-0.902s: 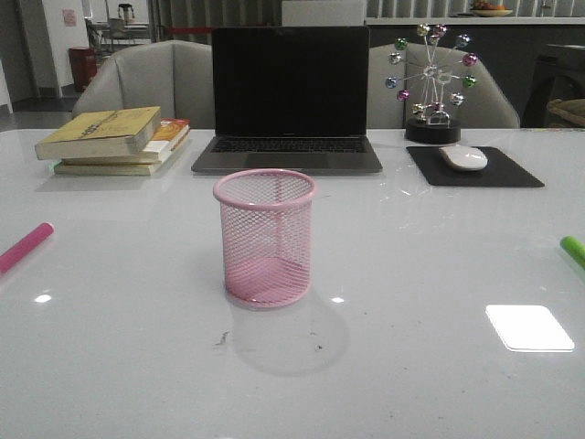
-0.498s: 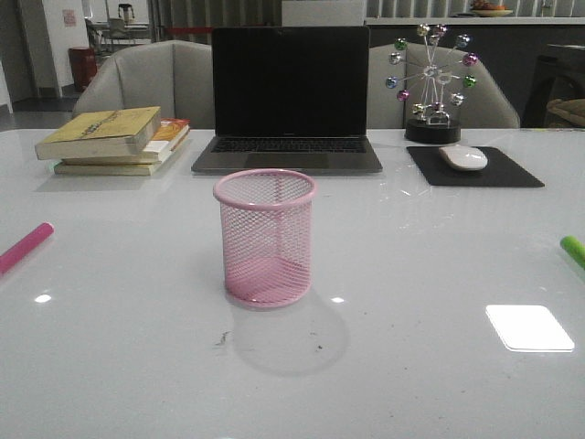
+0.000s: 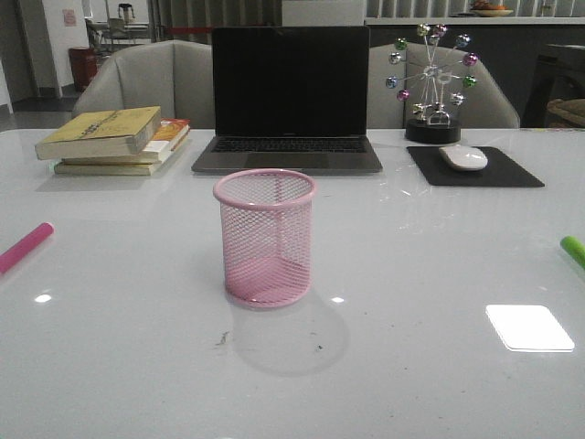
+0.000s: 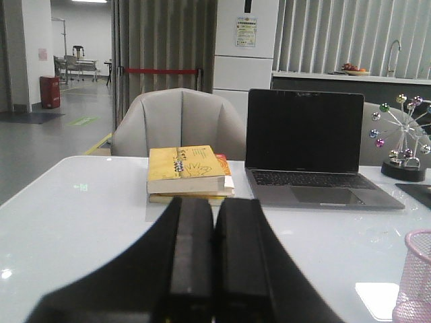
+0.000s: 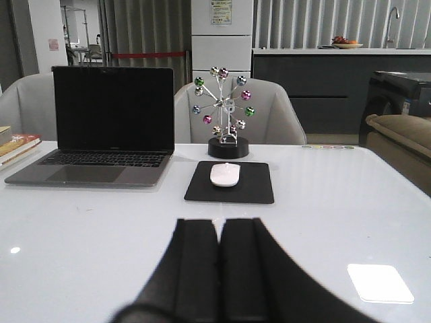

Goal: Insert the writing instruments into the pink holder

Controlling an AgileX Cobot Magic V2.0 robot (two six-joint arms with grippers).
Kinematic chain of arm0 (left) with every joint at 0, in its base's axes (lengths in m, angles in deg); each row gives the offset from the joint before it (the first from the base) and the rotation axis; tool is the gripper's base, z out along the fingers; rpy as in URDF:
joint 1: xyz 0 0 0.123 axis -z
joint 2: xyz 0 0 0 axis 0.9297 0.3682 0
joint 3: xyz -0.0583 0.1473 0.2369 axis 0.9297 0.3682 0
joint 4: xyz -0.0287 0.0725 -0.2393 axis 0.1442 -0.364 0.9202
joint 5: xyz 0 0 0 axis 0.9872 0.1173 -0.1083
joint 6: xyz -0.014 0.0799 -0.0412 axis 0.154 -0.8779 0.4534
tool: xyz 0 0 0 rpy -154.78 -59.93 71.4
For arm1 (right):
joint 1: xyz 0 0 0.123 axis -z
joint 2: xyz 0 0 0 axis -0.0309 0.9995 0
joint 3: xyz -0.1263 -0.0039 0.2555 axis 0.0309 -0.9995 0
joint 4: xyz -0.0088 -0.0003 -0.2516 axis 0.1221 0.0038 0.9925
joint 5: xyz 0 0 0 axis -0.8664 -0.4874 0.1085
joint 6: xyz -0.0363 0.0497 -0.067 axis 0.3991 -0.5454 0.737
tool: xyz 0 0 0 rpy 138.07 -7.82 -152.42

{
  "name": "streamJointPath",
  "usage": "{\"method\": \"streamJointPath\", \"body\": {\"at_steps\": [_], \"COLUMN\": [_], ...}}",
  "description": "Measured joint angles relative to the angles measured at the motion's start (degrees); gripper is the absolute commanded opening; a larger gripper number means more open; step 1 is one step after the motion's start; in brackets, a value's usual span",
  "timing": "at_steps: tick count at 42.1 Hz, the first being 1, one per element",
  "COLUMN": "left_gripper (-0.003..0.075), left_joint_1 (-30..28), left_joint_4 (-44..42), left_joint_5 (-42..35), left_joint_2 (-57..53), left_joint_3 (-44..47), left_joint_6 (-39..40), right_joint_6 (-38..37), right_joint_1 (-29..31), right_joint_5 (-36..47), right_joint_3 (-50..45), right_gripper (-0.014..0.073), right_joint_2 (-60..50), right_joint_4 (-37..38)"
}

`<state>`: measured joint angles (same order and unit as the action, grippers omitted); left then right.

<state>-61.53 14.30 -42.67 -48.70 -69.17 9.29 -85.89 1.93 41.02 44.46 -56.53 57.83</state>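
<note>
The pink holder (image 3: 265,236) stands upright and empty at the table's middle in the front view; its edge (image 4: 417,276) shows in the left wrist view. The magenta pen (image 3: 25,247) lies at the far left edge of the front view. Only the tip of the green pen (image 3: 573,249) shows at the far right edge. No arm appears in the front view. My left gripper (image 4: 215,205) is shut with nothing between its fingers, pointing toward the books. My right gripper (image 5: 219,225) is shut too, empty, pointing toward the mouse pad.
A stack of books (image 3: 114,139) lies at the back left, a laptop (image 3: 290,101) stands open at the back centre, and a mouse (image 3: 463,157) on a black pad (image 3: 473,167) sits at the back right beside a ball ornament (image 3: 431,82). Chairs stand behind the table.
</note>
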Motion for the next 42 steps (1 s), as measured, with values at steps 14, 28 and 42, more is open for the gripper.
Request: {"method": "streamJointPath", "body": {"at_steps": [14,28,42], "left_gripper": [0.0093,0.0093,0.0093], "left_joint_1": [0.0,0.0,0.0], "left_joint_4": [0.0,0.0,0.0], "left_joint_5": [9.0,28.1,42.2], "left_joint_2": [1.5,17.7,30.5], "left_joint_3": [-18.2,-37.1,-37.0], "left_joint_6": [0.0,0.0,0.0], "right_joint_6": [0.1,0.1,0.1], "right_joint_1": [0.0,0.0,0.0], "right_joint_5": [-13.7,-27.0,-39.3], "right_joint_3": [20.9,35.1,35.3], "right_gripper": [0.0057,0.0057,0.0057], "right_joint_2": [0.9,17.0,30.7], "right_joint_4": [2.4,2.9,2.9]}}
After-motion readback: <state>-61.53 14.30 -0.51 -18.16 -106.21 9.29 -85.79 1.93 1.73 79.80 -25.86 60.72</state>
